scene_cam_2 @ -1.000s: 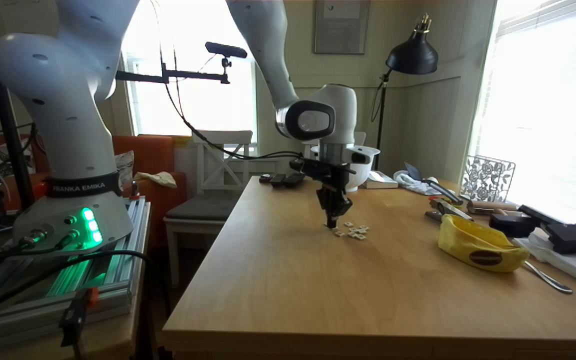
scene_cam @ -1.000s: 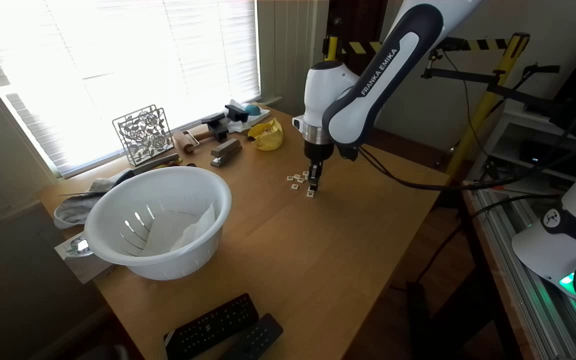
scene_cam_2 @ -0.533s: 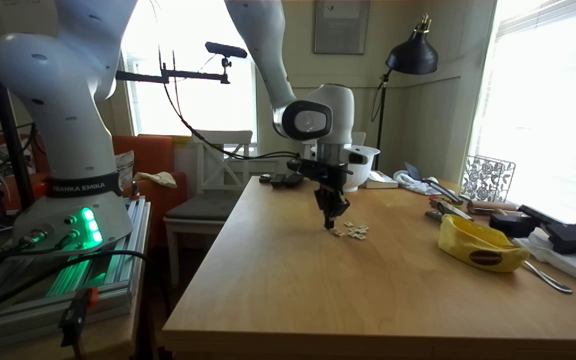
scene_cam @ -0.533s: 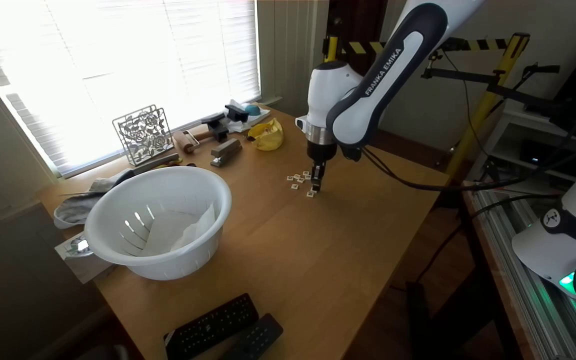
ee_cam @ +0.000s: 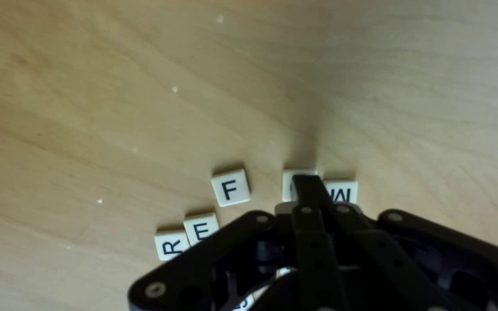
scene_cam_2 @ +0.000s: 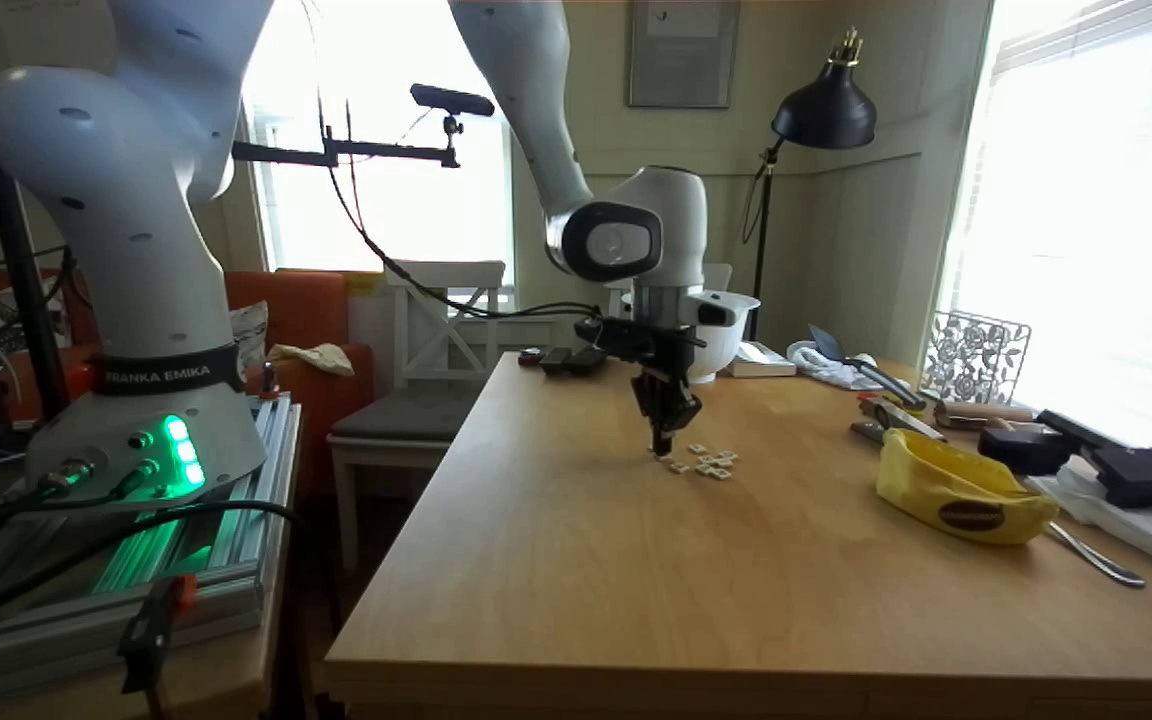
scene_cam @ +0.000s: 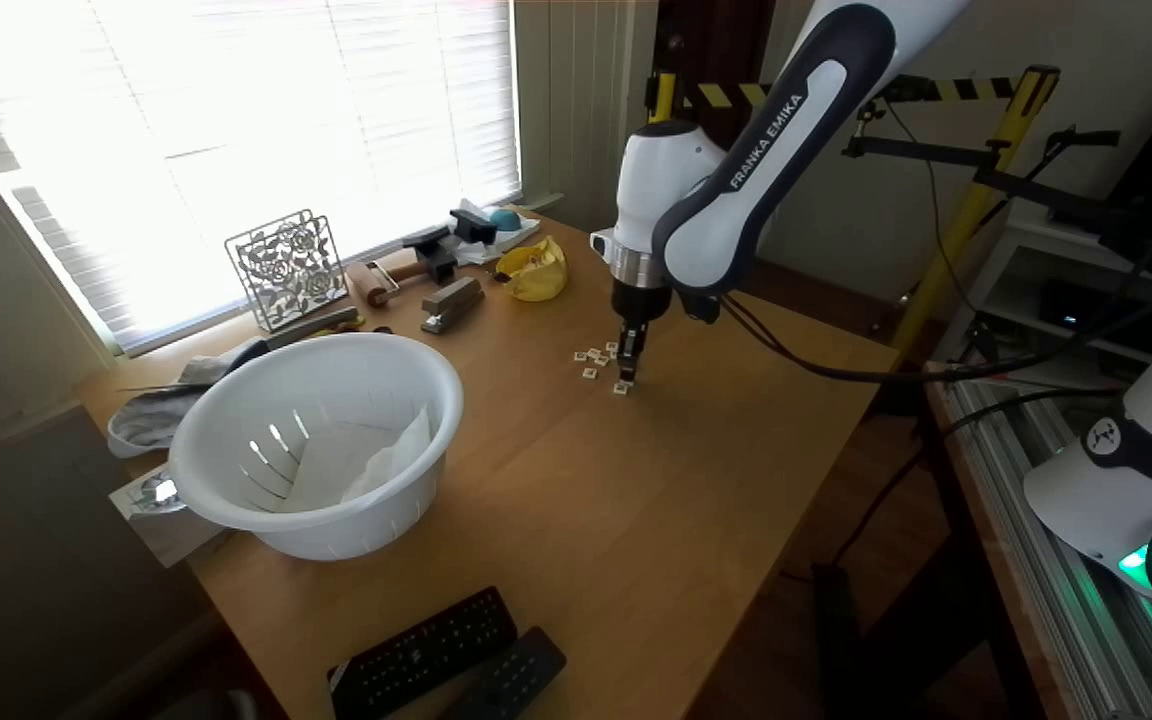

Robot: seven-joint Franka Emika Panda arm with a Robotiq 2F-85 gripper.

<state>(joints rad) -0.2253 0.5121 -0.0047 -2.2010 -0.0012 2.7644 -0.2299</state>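
Gripper [scene_cam: 627, 376], black, in an exterior view: pointing down at the wooden table [scene_cam: 576, 560], fingers together, nothing visible in their grip. Letter tile [scene_cam: 621, 389], white: at the fingertips, slightly nearer; contact cannot be told. Loose tiles [scene_cam: 590, 373], white: a small cluster just left of the fingers, mostly farther. Colander [scene_cam: 356, 532], white: left and nearer, well apart. Remotes [scene_cam: 436, 640], two, dark: at the table's near end.

Pouch [scene_cam_2: 956, 490], yellow, in an exterior view: right and nearer than the gripper, well apart, on the same table. Fingertips low at the tabletop, tiles beside them, mostly to the right.

Wrist view: white tile [ee_cam: 288, 186], face mostly covered by the fingertips. Tile lettered M or W [ee_cam: 345, 191]: just right of it, partly behind the gripper. Tile lettered F [ee_cam: 231, 188]: left of the fingertips, a gap between. Tile lettered E [ee_cam: 200, 228] and tile lettered R [ee_cam: 171, 245]: farther left and nearer, side by side. Further tiles [ee_cam: 244, 304]: near, mostly hidden by the gripper.
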